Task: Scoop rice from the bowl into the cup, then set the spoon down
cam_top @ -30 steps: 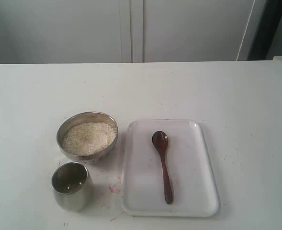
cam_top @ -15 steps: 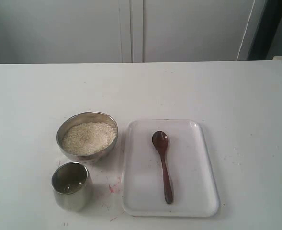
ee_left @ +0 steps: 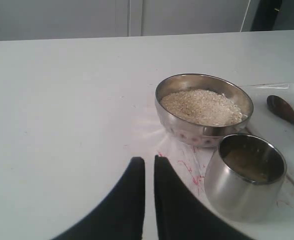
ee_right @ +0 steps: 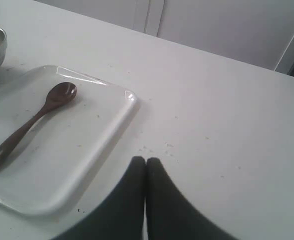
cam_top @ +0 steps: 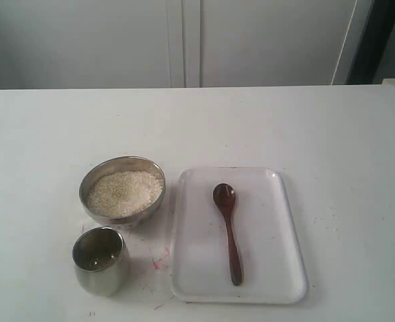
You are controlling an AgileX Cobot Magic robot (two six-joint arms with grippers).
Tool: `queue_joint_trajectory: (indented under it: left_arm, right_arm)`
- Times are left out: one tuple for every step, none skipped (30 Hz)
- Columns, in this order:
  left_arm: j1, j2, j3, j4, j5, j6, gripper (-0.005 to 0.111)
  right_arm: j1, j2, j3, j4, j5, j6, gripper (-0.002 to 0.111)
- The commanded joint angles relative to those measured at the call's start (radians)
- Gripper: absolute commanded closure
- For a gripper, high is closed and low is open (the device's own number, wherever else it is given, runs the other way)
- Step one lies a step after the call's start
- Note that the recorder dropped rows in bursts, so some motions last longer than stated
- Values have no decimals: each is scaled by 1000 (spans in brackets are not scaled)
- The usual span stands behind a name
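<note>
**Both grippers idle, spoon flat in the tray**

The right gripper [ee_right: 146, 160] has its fingers pressed together on nothing, above the table [cam_top: 318, 134] beside the tray [cam_top: 271, 261]; the left gripper [ee_left: 147, 160] seems all but closed, a thin slit between its fingers, also empty; the cup [cam_top: 100, 258] stands nearest, just before the bowl [cam_top: 131, 219]; the spoon [cam_top: 229, 231] lies in the white tray, scoop pointing away; the rice [cam_top: 124, 192] fills the bowl

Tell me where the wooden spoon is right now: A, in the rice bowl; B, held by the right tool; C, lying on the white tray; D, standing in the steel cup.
C: the spoon lies flat on the white tray, clear of the bowl and cup.
</note>
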Motion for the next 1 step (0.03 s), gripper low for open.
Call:
queue_joint_trajectory:
  left_arm:
    - [-7,1,-7,-6,-4,-1,92]
  right_arm:
    - [-3,-5,7,-10,-6,6,108]
